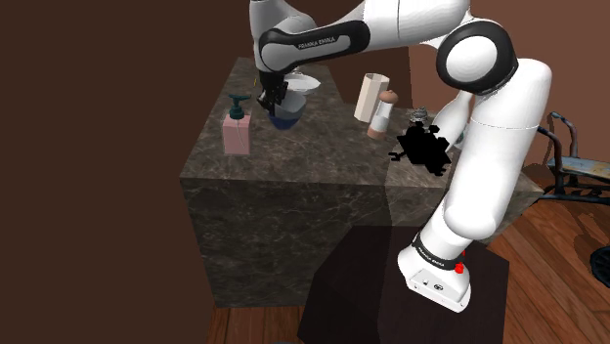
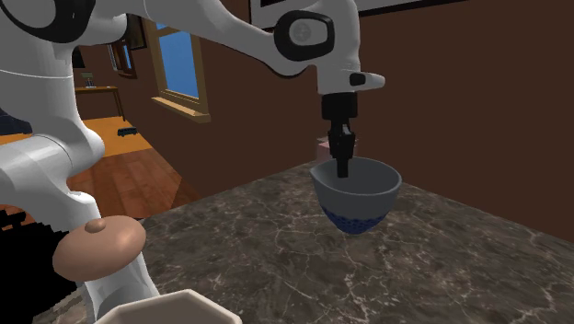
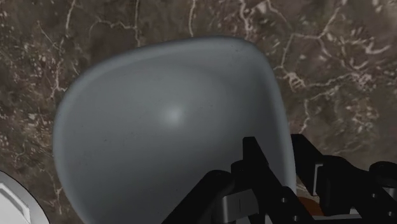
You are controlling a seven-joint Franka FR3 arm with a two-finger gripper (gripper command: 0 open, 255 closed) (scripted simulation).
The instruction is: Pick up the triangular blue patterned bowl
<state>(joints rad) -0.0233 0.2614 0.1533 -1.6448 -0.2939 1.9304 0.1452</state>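
**End effector (image 3: 284,167) clamped on bowl rim**

End effector: two black fingers straddle one side wall of the triangular bowl (image 3: 165,127), one inside and one outside, pinching the wall between them.

Bowl: grey-white inside, blue pattern on its lower outside, rounded three-cornered rim. It is on the dark marble worktop (image 2: 276,248), near a pink soap dispenser (image 1: 236,127) in the shoulder view.

Relation: the bowl lies directly under the end effector, with its body spreading away from the clamped wall on the inner finger's side. Whether its base touches the worktop cannot be told.

Judgement: the grip appears taken, so the coming move is a straight lift. The off-centre rim hold may let the bowl tilt.
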